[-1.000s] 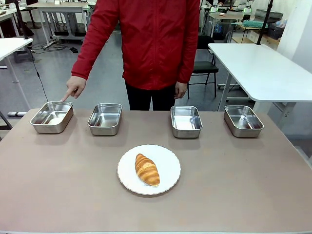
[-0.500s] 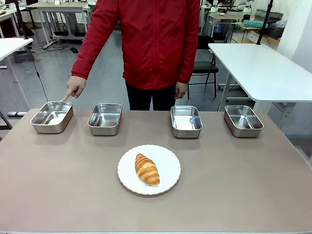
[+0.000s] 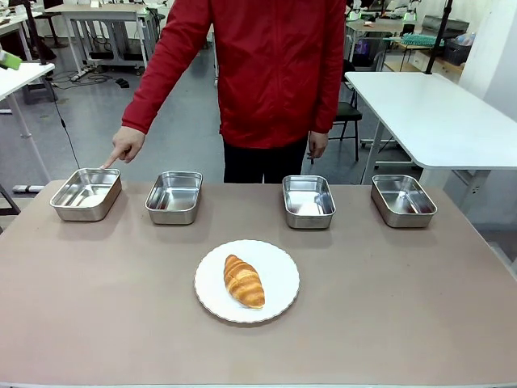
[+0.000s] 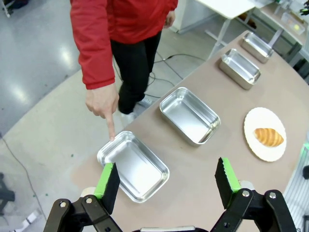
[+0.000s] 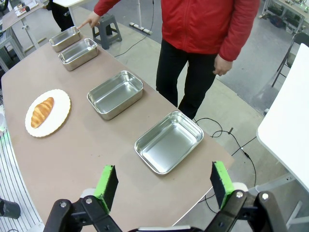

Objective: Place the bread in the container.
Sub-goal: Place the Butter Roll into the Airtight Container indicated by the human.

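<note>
Both my pincers hang above the table (image 3: 404,307), left pincer (image 4: 167,178) and right pincer (image 5: 163,180) each spread wide and empty. The bread (image 3: 244,281) lies on the white plate (image 3: 283,265) at the near middle, well apart from the container (image 3: 81,212), the far-left tray where the person's hand (image 3: 123,145) points, fingertip at its far rim, touching or not I can't tell. Risks as I judge them: the four trays look alike, so I could drop into the neighbouring tray (image 3: 171,217); that hand is right by the drop spot and my reach could hit it; a hard pinch could crush the bread, and a shallow one could shove it across the plate.
</note>
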Robot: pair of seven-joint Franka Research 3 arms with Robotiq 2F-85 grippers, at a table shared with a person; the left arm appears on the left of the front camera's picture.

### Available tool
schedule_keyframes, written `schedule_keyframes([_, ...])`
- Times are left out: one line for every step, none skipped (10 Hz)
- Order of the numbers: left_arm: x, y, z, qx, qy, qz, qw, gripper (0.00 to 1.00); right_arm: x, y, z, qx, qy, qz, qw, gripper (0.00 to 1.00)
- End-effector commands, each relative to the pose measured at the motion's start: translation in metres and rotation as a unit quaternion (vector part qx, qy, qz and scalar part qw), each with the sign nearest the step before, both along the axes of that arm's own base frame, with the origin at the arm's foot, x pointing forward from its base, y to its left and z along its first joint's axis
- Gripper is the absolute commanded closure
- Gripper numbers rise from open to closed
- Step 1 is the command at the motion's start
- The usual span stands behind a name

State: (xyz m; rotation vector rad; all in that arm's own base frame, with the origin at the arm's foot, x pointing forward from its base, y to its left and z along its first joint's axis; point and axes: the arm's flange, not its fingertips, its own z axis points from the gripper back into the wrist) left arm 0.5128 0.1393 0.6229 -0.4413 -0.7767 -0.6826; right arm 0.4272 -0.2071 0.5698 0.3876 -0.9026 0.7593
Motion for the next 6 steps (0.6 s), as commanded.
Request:
schedule_keyframes([-0.0011,0.0009,-0.0091,0.005,0.022,0.011,1.0,0.0,0.0001,0.0002,0.0006,0.002,-0.002,0.002,1.0,0.0])
schedule_keyframes([-0.0022,0.0036,-0.0109,0.004,0.026,0.013,1.0,0.0,0.0001,0.0002,0.0006,0.002,-0.002,0.002,1.0,0.0])
schedule_keyframes([0.0031,-0.0051,-0.002,0.003,0.007,0.003,1.0,0.0,0.0001,0.0002,0.0006,0.002,-0.002,0.002,1.0,0.0])
schedule_keyframes([0.0031,-0.0051,-0.002,0.003,0.007,0.003,1.0,0.0,0.0001,0.0002,0.0006,0.002,-0.002,0.002,1.0,0.0])
schedule_keyframes([0.0031,-0.0051,-0.002,0.003,0.007,0.003,1.0,0.0,0.0001,0.0002,0.0006,0.002,-0.002,0.002,1.0,0.0])
schedule_keyframes([0.0043,-0.0023,-0.0059,0.005,0.013,0.005,1.0,0.0,0.0001,0.0002,0.0006,0.002,-0.002,0.002,1.0,0.0])
